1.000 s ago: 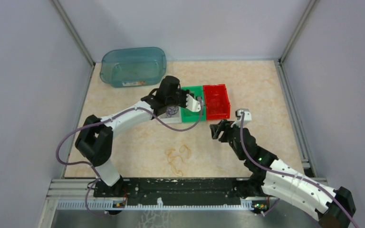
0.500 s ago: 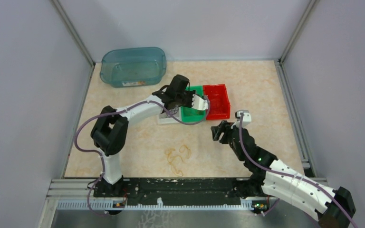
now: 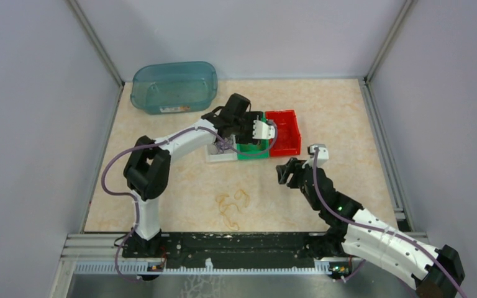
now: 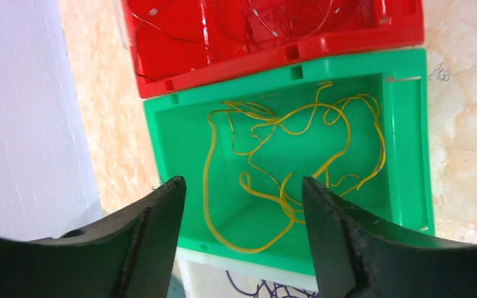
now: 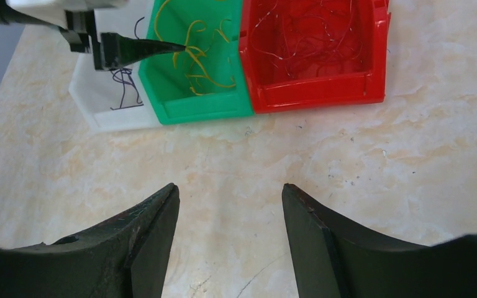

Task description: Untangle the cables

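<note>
- Yellow-orange cables (image 3: 233, 208) lie on the table (image 3: 348, 124) at eight o'clock from the right gripper (image 3: 282, 172), the nearer one, wide and empty.
- Left gripper (image 4: 242, 183), wide and empty, hangs over the green bin (image 4: 410, 124).

- In the top view, the green bin (image 3: 250, 153) is largely covered by the left gripper (image 3: 264, 129), so its contents cannot be seen there.
- In the left wrist view, the red bin (image 4: 286, 53) is cut off by the upper edge and the purple cables (image 4: 258, 290) by the lower edge.
- The single strands of the loose yellow-orange cables (image 3: 233, 208) are too small to be told apart.
</note>
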You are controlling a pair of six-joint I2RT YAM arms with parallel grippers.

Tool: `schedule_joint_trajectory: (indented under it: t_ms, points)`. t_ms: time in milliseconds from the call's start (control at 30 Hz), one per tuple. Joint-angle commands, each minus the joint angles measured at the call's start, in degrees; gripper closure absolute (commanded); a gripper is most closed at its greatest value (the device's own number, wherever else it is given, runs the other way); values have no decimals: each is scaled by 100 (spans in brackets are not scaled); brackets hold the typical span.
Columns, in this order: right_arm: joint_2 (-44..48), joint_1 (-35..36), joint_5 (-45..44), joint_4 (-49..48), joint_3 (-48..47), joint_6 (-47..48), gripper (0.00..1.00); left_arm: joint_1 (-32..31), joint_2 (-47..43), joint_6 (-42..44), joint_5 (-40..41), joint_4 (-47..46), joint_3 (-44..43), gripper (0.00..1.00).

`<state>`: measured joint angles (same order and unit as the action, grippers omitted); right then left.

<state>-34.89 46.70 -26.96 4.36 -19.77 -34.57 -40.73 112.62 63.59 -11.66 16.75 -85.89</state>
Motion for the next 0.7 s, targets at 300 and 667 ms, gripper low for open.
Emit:
schedule_joint_trajectory:
  t_ms: [300,667]
  points:
    - [-1097,-30,2066,-1198,-68,793,32,280,-1316,-635,-1404,2527,-1343,1]
    - [-4295,1087,3375,-1673,-1376,1688,29,1314,-3330,-1088,-1936,2638,359,1]
